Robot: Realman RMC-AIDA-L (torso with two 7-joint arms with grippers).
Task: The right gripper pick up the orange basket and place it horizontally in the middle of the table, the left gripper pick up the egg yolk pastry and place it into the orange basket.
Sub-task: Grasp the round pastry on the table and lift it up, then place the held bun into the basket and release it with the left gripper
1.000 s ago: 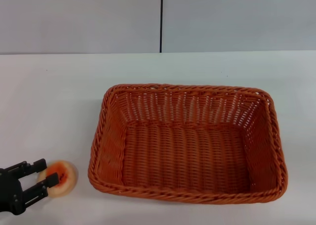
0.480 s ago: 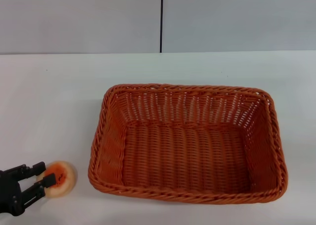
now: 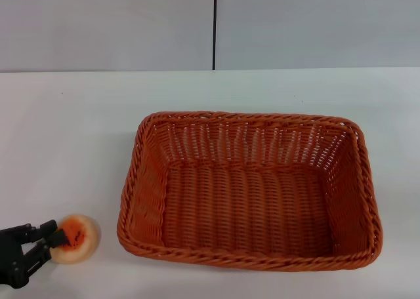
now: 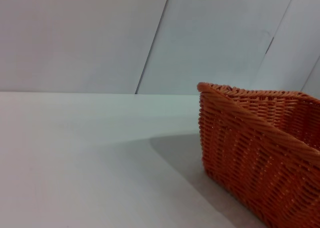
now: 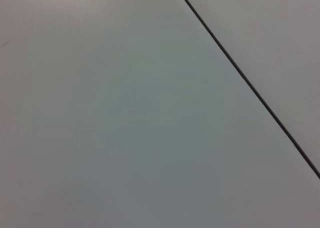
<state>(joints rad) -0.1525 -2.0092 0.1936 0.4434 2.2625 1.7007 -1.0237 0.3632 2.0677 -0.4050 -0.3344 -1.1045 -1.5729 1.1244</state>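
Note:
The egg yolk pastry (image 3: 79, 240), round and cream with an orange centre, lies on the white table (image 3: 72, 135) near the front left corner. My left gripper (image 3: 50, 239) reaches in from the lower left, its two black fingers spread and sitting against the pastry's left side. The orange basket (image 3: 249, 250) stands lengthwise across the middle of the table with nothing in it, just right of the pastry. One of its corners (image 4: 260, 148) shows in the left wrist view. The right gripper is out of view.
Behind the table rises a grey wall with a dark vertical seam (image 3: 214, 27). Bare tabletop lies left of and behind the basket. The right wrist view holds only a pale surface crossed by a dark line (image 5: 250, 88).
My left gripper has slid down and left in the head view and looks smaller, its fingers drawn closer together at the pastry's left edge. The pastry has shifted slightly left. The basket has not moved.

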